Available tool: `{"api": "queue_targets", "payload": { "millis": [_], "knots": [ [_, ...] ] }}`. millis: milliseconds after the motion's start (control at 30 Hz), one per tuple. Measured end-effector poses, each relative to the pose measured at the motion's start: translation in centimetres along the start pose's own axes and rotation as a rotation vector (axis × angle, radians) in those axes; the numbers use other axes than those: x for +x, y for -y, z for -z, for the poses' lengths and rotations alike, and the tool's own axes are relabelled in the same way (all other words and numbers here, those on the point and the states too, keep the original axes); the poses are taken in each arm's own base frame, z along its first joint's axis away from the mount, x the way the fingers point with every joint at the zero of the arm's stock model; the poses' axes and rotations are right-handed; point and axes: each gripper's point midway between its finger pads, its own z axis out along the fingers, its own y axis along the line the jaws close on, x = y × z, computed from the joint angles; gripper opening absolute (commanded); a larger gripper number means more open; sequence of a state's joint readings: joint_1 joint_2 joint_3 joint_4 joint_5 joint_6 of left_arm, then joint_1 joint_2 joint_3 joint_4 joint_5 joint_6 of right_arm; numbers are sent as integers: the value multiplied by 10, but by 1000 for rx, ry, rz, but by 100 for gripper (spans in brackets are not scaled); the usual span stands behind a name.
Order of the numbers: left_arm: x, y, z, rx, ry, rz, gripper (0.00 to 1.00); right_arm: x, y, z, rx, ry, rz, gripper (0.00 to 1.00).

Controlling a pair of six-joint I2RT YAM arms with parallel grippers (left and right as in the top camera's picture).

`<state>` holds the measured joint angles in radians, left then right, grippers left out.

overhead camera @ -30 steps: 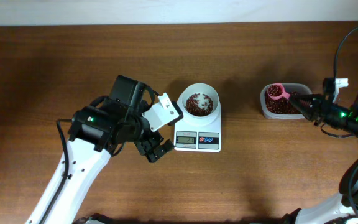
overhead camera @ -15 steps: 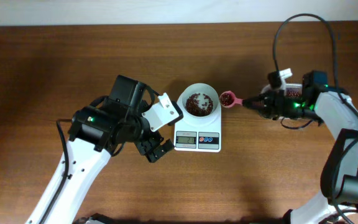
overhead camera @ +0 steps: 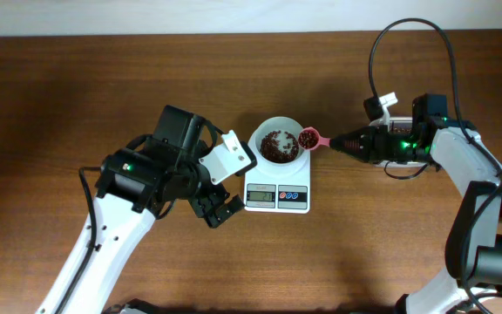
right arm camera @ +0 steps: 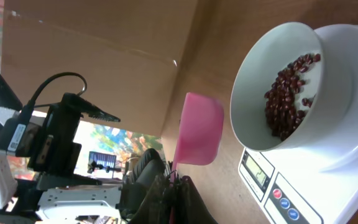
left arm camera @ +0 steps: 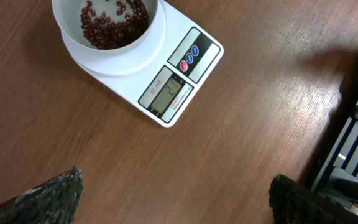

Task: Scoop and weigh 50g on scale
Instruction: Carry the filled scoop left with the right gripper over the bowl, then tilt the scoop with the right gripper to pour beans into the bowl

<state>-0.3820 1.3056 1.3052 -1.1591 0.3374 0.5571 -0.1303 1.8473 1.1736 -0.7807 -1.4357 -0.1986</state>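
as right end effector (overhead camera: 338, 140) pinches scoop (overhead camera: 309, 138), its arm (overhead camera: 462, 162) stretches flat.

A brown wood-grain table (overhead camera: 77, 87) is seen, bounded at its far edge by a pale wall (overhead camera: 234, 16). The scale (overhead camera: 276, 197) is set directly on it near the middle, bowl (overhead camera: 288, 129) toward the far edge, display (overhead camera: 261, 196) toward the near edge
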Motion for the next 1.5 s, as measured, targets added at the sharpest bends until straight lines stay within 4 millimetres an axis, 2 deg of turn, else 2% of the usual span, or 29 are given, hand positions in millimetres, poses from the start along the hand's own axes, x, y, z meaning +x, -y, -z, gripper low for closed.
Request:
{"api": "queue_targets", "payload": {
  "millis": [367, 600, 800, 1067, 1133, 1300, 1500],
  "knots": [
    [0, 0, 0, 0, 0, 0, 99, -9, 2, 0, 2, 13, 36, 4],
    [0, 0, 0, 0, 0, 0, 99, 0, -3, -28, -6, -60, 53, 4],
    [0, 0, 0, 0, 0, 0, 99, -9, 8, -33, 60, -54, 97, 4],
    [0, 0, 0, 0, 0, 0, 99, -29, 23, -33, 159, -16, 228, 4],
    [0, 0, 0, 0, 0, 0, 99, -31, 28, -39, 200, -21, 265, 4],
    [0, 0, 0, 0, 0, -1, 99, -20, 33, -65, 250, -93, 406, 4],
    [0, 0, 0, 0, 0, 0, 99, -18, 34, -70, 256, -114, 484, 4]
  ]
}}
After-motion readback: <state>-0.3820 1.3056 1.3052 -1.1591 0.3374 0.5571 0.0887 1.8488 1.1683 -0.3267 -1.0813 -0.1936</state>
